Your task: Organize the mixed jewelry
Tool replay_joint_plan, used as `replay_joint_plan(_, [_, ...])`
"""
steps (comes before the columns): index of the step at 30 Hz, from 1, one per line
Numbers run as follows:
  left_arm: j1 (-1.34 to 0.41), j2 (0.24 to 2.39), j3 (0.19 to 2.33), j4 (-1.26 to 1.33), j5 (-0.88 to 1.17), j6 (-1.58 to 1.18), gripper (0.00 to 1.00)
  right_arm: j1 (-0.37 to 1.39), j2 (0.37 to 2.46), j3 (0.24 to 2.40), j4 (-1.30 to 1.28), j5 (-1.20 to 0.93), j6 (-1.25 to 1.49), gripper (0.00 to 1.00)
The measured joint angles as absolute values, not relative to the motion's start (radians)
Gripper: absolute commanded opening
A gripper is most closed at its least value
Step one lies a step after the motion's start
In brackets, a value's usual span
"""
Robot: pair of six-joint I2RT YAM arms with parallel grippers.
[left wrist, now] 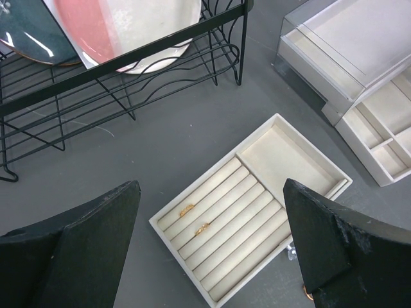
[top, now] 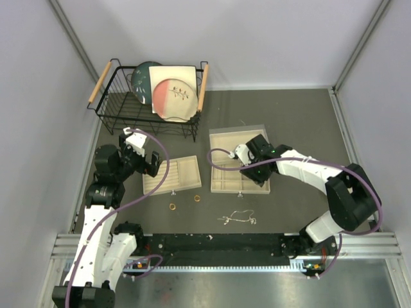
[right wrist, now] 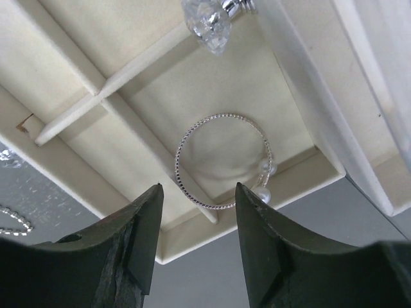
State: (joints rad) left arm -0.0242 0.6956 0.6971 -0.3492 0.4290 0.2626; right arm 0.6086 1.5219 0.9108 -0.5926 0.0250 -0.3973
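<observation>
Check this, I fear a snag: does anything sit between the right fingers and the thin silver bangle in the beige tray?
Nothing visible does. The thin silver bangle hoop lies flat in a compartment of the beige divided tray, in plain view below the open right fingers.

A: Where is the thin silver bangle hoop (right wrist: 221, 160) lying?
B: It is lying flat in a corner compartment of the cream compartmented drawer (right wrist: 128, 128). Two pearl-like beads are capping its open ends, close to the right side wall.
A: And the gold?
B: One small gold-orange ring (top: 172, 206) is lying flat on the dark grey table (top: 289, 115), with a second gold-orange ring (top: 197, 198) near it. Both are sitting just in front of the cream ridged tray (left wrist: 282, 157). One tiny gold piece (left wrist: 187, 209) is resting in a groove of that tray, and another tiny gold piece (left wrist: 203, 228) is resting in a separate groove close by.
A: The chain?
B: The thin silver chain (top: 237, 218) is lying loosely tangled on the table, to the right of the two rings and apart from them.
</observation>
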Motion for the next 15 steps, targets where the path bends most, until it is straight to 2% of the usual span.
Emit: replay_joint_plan(15, [-0.024,0.689,0.697,-0.349,0.429,0.264,0.99,0.609,1.44,0.925,-0.659,-0.038,-0.364,0.5])
